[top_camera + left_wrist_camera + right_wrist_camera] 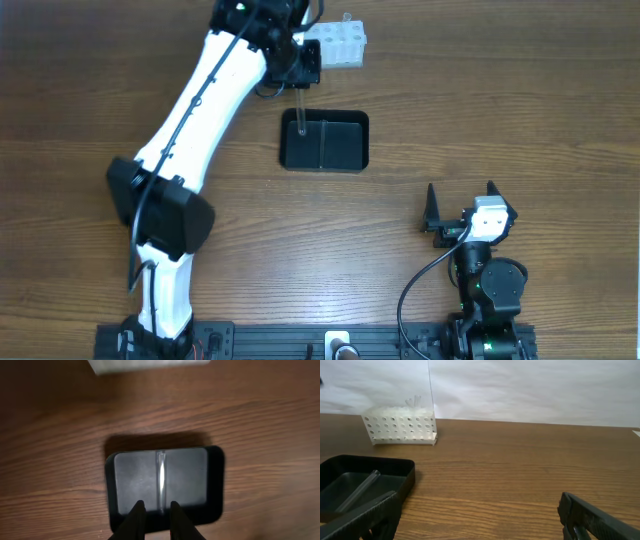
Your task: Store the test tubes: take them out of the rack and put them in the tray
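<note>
Two test tubes show at the tray (pixel 325 169) in the upper centre of the top view: the stored test tube (pixel 322 143) lies flat along the middle of the tray floor, and the held test tube (pixel 302 118) hangs upright just left of it, its lower end over the left half of the tray. The left gripper (pixel 156 512) sits directly above this upright tube; in the left wrist view its fingers (pixel 136 517) stand narrowly apart over the tray's near rim, so the tool is judged to be clamped on the tube's upper end. The upright hold is the attitude in which a tube leaves a rack hole; the tube needs lowering or tilting before release so that it settles flat beside the other rather than toppling against the tray wall. The rack (pixel 338 42) stands at the top edge of the frame, just above and right of the tray and apart from it, which keeps each transfer short. At least one rack tube (pixel 347 18) stands in it, so the task is judged part done. The right gripper (pixel 461 200) rests on the table (pixel 520 110) side at the lower right of the frame, well apart from tray and rack, jaws spread wide and grasping nothing; this position leaves the left arm's path unobstructed.
</note>
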Controlling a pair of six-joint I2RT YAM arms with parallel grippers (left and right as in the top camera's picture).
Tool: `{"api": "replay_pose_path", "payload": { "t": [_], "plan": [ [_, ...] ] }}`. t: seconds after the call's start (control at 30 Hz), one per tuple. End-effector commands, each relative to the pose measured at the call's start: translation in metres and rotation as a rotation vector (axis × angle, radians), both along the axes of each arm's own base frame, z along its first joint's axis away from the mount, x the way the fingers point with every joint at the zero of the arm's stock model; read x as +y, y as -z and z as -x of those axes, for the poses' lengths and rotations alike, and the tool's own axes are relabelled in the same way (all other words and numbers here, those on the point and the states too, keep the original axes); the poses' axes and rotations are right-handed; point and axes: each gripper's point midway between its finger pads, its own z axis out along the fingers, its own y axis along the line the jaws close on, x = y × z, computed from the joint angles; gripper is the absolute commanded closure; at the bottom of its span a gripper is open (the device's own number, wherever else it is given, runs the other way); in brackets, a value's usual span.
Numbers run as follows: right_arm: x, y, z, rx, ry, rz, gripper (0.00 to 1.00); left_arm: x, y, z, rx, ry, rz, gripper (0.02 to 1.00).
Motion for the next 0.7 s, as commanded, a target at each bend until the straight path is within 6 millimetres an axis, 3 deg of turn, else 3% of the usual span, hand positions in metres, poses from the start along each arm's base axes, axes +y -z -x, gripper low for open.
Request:
{"api": "replay_pose_path", "payload": {
  "t": [0.03, 0.2, 0.7],
  "plan": [
    [0.0, 0.001, 0.0, -0.001, -0.001, -0.003, 0.007, -0.004, 0.041, -0.003, 0.087, -0.01, -0.018, 0.917],
    [0.0, 0.001, 0.0, -0.001, -0.001, -0.003, 0.007, -0.005, 0.07, -0.005, 0.138, -0.01, -0.042, 0.921],
    [0.0, 0.001, 0.0, -0.001, -0.001, -0.003, 0.009, -0.008, 0.117, 0.0, 0.235, -0.005, -0.065, 0.93]
  ]
}}
